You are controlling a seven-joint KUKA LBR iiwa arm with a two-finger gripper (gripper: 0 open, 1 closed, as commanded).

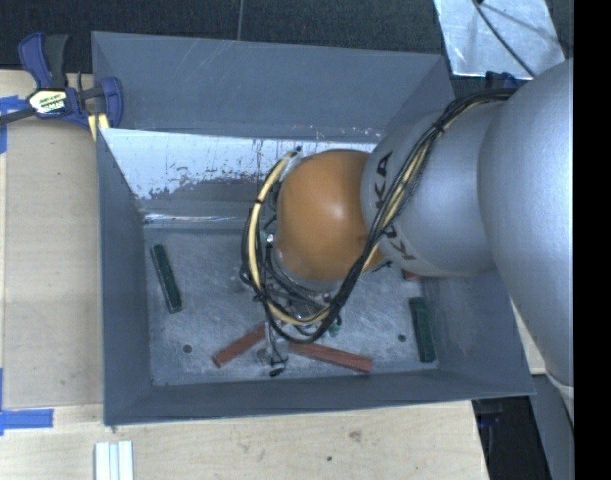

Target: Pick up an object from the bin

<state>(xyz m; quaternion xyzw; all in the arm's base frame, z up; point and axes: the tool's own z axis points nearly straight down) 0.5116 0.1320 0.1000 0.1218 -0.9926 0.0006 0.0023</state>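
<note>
so the gripper (275, 360) is down low at the front-middle of the bin (120, 298), right where two reddish-brown sticks come together. the left brown stick (237, 348) lies flat on the floor and slants up from the front left toward the gripper. the right brown stick (330, 358) is a bit longer and redder, and runs from the gripper out to the right, dipping slightly toward the front wall. their inner ends sit under the gripper and the cable tangle, so i can't say if they touch or cross each other. the tip looks to be at or just above that meeting spot. honestly can't tell if the gripper is open or closed, or if it has hold of either stick, since that part is just a dark clump from this angle.

going outward: a dark green stick (166, 278) lies on the floor near the left wall, well apart from the brown ones, pointing roughly front to back. a second dark green stick (422, 330) lies the same way near the right wall, just past the far end of the right brown stick.

above the gripper there's the round orange cover (320, 213) with black and yellow cables (257, 230) looped around it, and behind that the fat silver arm (505, 168) comes in from the right.
</note>
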